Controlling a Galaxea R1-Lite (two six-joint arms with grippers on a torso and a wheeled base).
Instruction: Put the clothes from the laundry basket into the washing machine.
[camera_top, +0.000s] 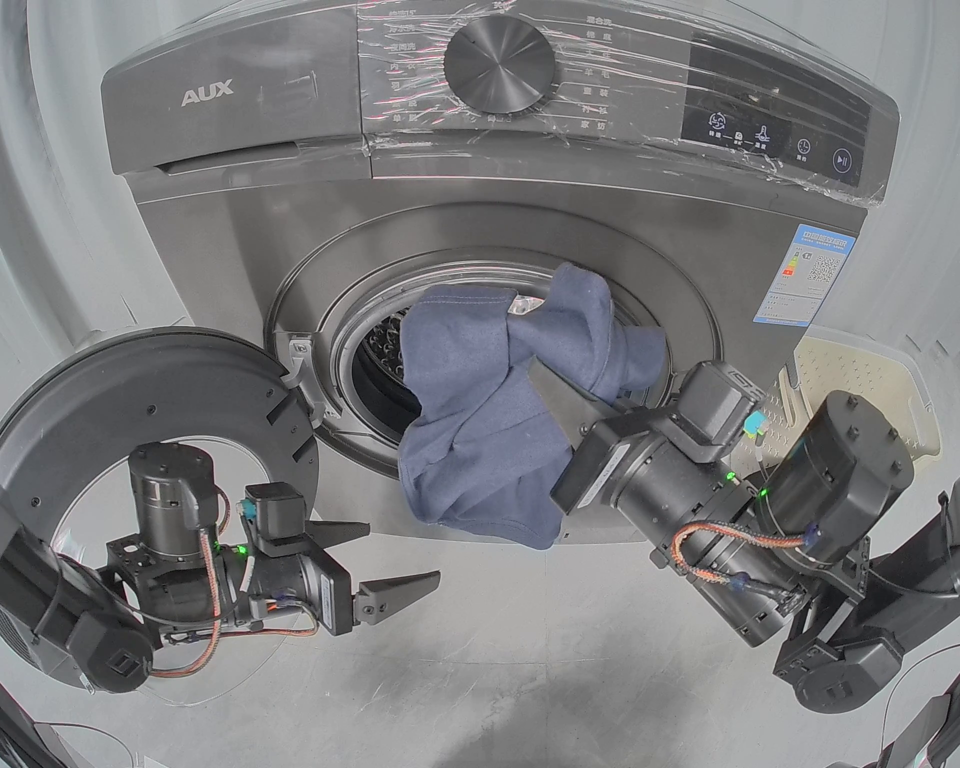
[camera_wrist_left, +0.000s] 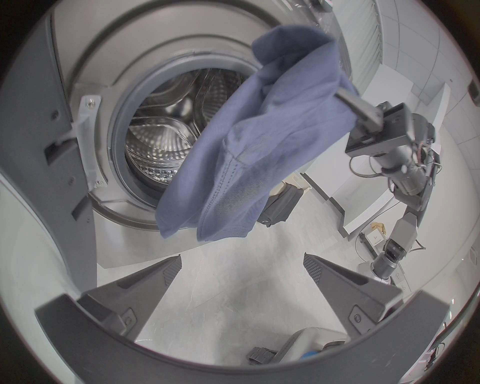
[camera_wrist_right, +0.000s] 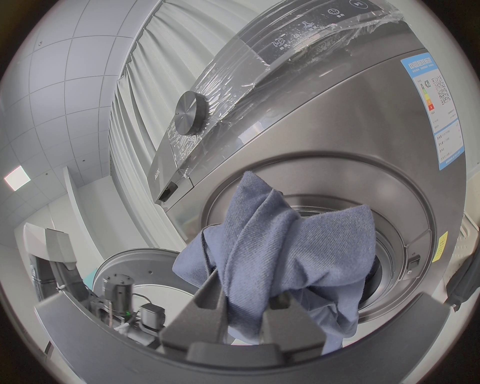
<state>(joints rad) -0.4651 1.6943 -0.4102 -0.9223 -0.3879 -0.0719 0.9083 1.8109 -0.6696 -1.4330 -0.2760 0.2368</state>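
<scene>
right gripper (camera_top: 540, 378) pinching the blue garment (camera_top: 470, 430) at the washing machine (camera_top: 300, 230) mouth, hem dangling outside the rim, so not in yet. left gripper (camera_top: 385, 560) spread and empty by the open door (camera_top: 150, 390). drum looks bare. laundry basket (camera_top: 870, 380) half hidden, contents unclear.

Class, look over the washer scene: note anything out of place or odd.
The blue garment, pinched by the right gripper, hangs in front of the washing machine opening, not yet inside. Crinkled plastic film covers the control panel.
</scene>
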